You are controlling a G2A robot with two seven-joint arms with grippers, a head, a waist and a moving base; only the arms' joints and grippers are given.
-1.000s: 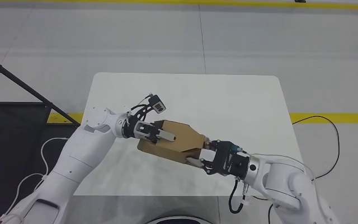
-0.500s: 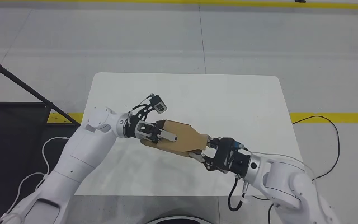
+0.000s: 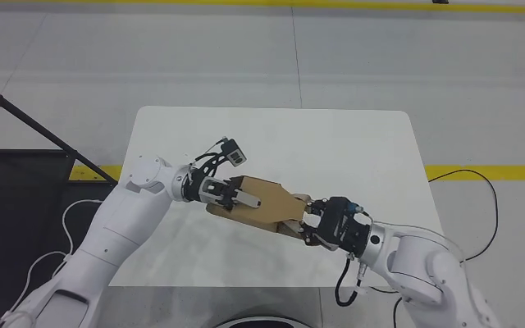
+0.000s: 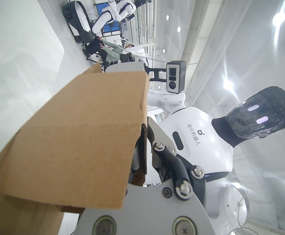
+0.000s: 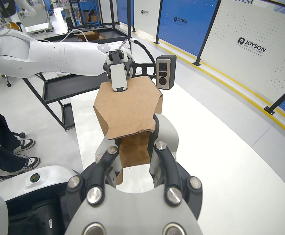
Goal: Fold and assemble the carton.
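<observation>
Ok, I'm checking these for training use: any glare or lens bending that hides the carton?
Left wrist view: ceiling lights flare behind, carton evenly lit. Right wrist view: table edge bows from the lens, carton unglared. Top view: even light, no glare.

Bright, even overhead light washes the white tabletop [image 3: 344, 148] in the middle of the frame, leaving only soft shadows. Ceiling lamps [image 4: 229, 84] flare with glare in the left wrist view. The carton [image 5: 129, 104] is shaded inside its hollow, and both wrist views bow at their edges.

Left and right jaws clamp opposite carton [image 3: 267, 207] ends.
</observation>
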